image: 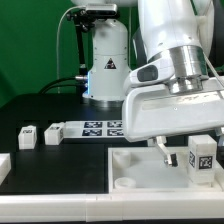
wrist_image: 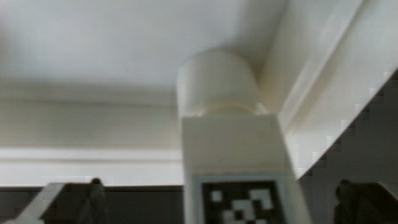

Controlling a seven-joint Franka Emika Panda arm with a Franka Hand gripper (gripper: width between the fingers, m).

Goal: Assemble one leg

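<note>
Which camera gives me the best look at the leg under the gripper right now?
The wrist view: the leg fills the middle of the picture, tag facing the camera, between the open gripper's fingertips. In the exterior view the leg is small, low under the arm on the white panel.

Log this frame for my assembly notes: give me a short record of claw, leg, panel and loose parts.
claw: claw open, low over the panel
leg: leg between the fingers; contact unclear
panel: white panel in front, on the black table
marker board: marker board behind the panel
loose parts: two small white pieces at the exterior view's left
</note>
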